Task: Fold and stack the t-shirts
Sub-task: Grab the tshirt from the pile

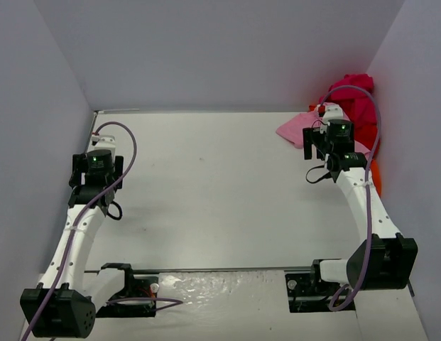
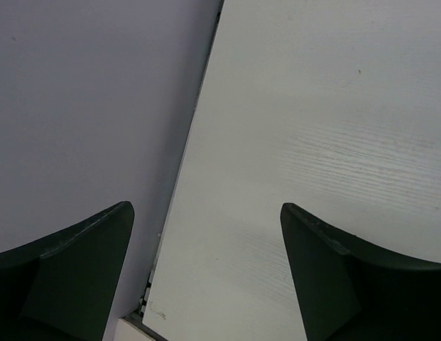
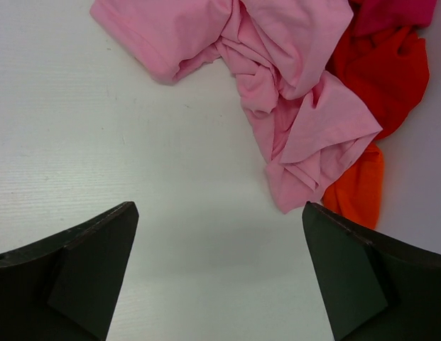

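Observation:
The t-shirts lie in a crumpled pile in the table's far right corner. In the right wrist view a light pink t-shirt (image 3: 291,92) sprawls on top, with a red one (image 3: 383,71), an orange one (image 3: 358,188) and a magenta one (image 3: 394,13) behind it. From above, the pink t-shirt (image 1: 295,129) spreads leftward from the magenta heap (image 1: 354,96). My right gripper (image 3: 220,206) hovers open over bare table just short of the pink cloth, holding nothing; from above, that right gripper (image 1: 323,128) is over the pile's near edge. At the far left, my left gripper (image 2: 206,206) hangs open and empty.
Grey walls enclose the white table (image 1: 220,185) on the left, back and right. The left wall (image 2: 78,106) meets the table edge right under my left gripper (image 1: 99,145). The pile presses against the right wall (image 1: 408,106). Both arm bases sit at the near edge.

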`<state>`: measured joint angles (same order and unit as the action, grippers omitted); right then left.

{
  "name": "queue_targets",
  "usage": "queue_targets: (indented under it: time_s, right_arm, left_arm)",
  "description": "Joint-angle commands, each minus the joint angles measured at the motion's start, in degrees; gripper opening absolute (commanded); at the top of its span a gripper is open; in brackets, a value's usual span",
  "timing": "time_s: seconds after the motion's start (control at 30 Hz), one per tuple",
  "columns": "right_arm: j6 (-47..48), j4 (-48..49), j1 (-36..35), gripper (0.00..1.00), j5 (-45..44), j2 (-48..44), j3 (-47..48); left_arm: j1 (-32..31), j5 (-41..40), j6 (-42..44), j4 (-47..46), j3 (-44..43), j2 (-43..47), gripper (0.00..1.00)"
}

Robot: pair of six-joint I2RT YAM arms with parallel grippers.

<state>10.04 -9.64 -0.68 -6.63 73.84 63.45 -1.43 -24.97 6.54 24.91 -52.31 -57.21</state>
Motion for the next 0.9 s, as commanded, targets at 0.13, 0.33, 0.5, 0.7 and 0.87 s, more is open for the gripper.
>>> queue_targets:
  time_s: [0.13, 0.33, 0.5, 0.7, 0.87]
  right_arm:
    - [-0.5, 4.2, 0.4, 1.00, 0.3, -3.8, 2.6]
    - [0.6, 4.3, 2.3, 1.00, -2.0, -5.2, 5.1]
    - [-0.4, 5.9, 3.3, 1.00, -0.4, -4.8, -0.5]
    - [1.9, 6.1, 2.7, 0.96, -2.3, 7.8, -3.4]
    - [4.4, -2.1, 4.7, 0.86, -11.5, 24.1, 21.2]
  left_arm:
    - [-0.1, 16.8, 5.5, 3.8, -3.1, 6.5, 0.97]
    - [1.1, 24.9, 0.4, 1.7, -5.7, 4.5, 0.97]
    - [1.1, 32.1, 0.5, -2.1, -4.0, 2.5, 0.97]
    - [1.1, 33.2, 1.8, -3.5, -1.5, -0.4, 0.97]
    - [1.1, 31.8, 1.9, -4.4, -2.8, -0.6, 0.97]
